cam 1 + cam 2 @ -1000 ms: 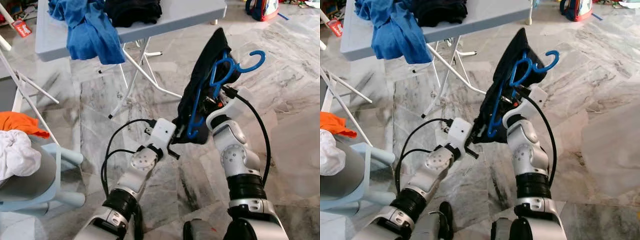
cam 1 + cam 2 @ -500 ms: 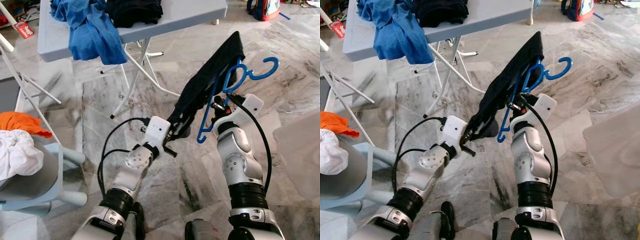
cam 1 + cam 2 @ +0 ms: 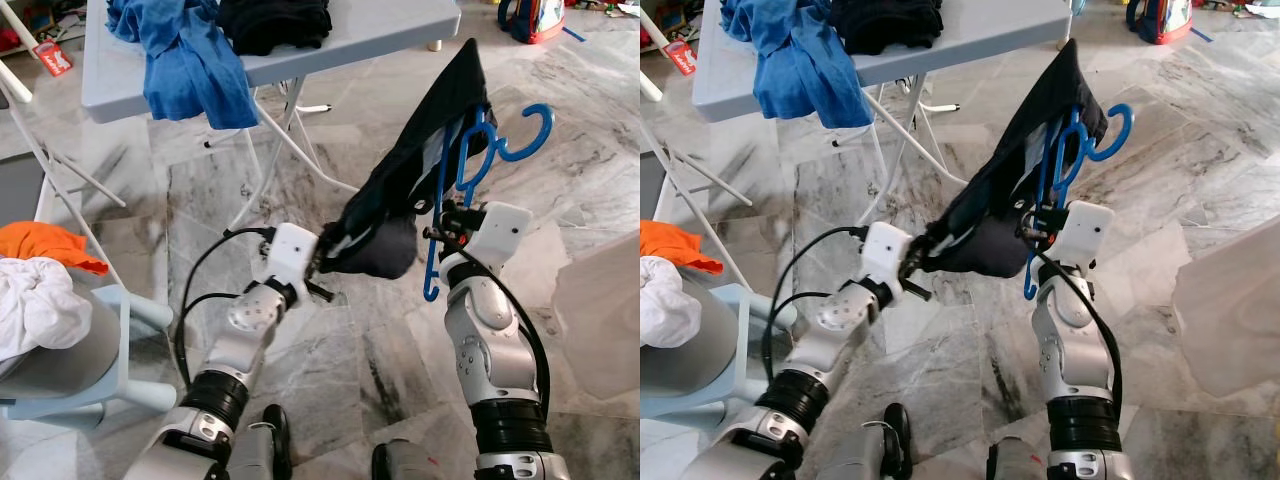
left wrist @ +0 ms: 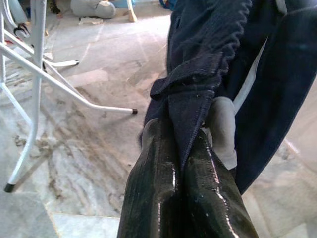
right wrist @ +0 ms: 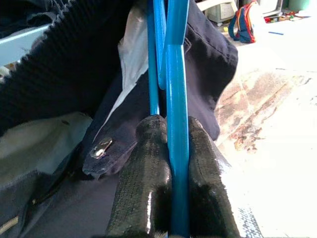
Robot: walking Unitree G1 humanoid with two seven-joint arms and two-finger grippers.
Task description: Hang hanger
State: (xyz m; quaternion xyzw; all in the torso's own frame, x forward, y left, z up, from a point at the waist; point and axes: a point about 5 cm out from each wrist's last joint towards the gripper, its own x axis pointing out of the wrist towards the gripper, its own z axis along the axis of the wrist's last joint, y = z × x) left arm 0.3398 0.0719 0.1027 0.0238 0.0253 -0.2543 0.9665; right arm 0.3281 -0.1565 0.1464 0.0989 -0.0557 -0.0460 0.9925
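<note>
**Hanger held upright, garment half-threaded**

Hanger point(image 3: 462, 170), blue plastic, stands upright at centre right of the frame, its shoulder arm clenched between the fingers of the right gripper point(image 5: 168, 148). A dark garment point(image 3: 420, 170) drapes against it to the left, with its waistband edge pinched tight in the left gripper point(image 4: 181, 163) at frame centre. Doing this step well probably means keeping the hanger steady while the cloth is drawn taut, so it does not slip off. A grey table point(image 3: 400, 25) stands behind.
</note>
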